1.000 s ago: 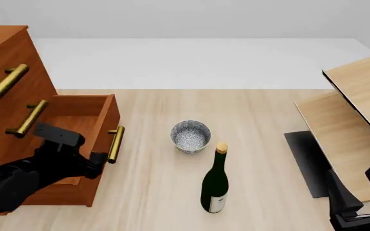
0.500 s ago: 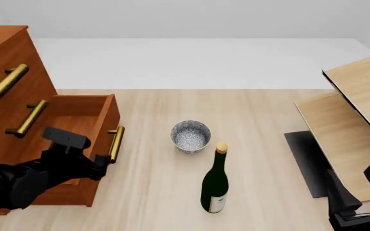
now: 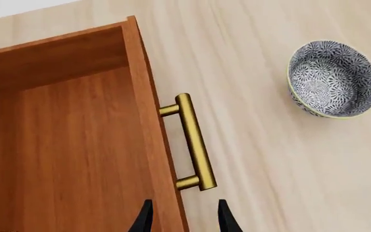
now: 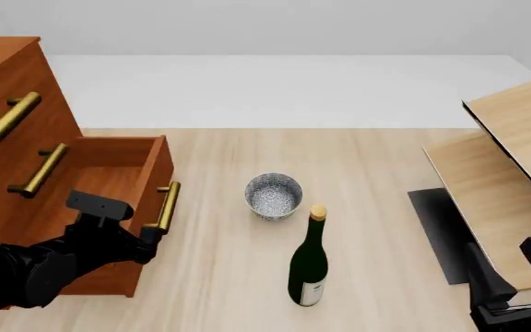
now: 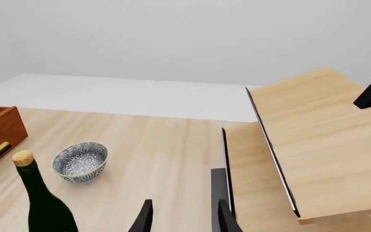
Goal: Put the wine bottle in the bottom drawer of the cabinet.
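The cabinet (image 4: 7,83) stands at the left with its bottom drawer (image 4: 122,173) pulled out, its inside bare (image 3: 76,145). My left gripper (image 4: 148,240) is open astride the drawer's front panel, a little short of the near end of the brass handle (image 3: 195,142) and not touching it. The wine bottle (image 4: 309,266) stands upright on the table, right of the drawer, and also shows in the right wrist view (image 5: 40,200). My right gripper (image 4: 510,273) is open and holds nothing at the near right, well away from the bottle.
A speckled grey bowl (image 4: 273,195) sits just beyond the bottle, between it and the drawer. Pale light-wood furniture (image 4: 514,159) with a dark base fills the right side. Two higher drawer fronts with brass handles (image 4: 7,117) stay closed.
My left arm has edged slightly forward, toward the drawer handle. The drawer stays pulled out; the bottle, bowl and right arm have not moved.
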